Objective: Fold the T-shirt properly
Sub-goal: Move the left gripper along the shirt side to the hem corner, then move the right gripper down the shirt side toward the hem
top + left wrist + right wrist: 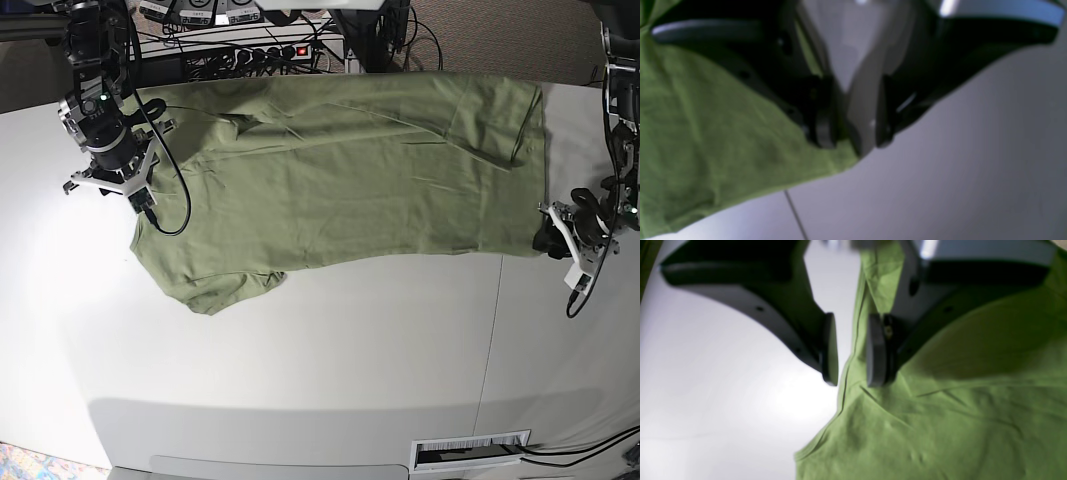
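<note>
White table (300, 350) carries the T-shirt (340, 170), lying along the far half with its far side folded over toward the middle; cables and a power strip (270, 50) sit behind it. Shirt: olive green, lightly creased, one sleeve (215, 285) pointing to the near side. Left gripper (853, 140) at the hem corner, fingers a little apart. Right gripper (850, 373) straddles the shirt's seamed edge, pads parted, not clamped.
</note>
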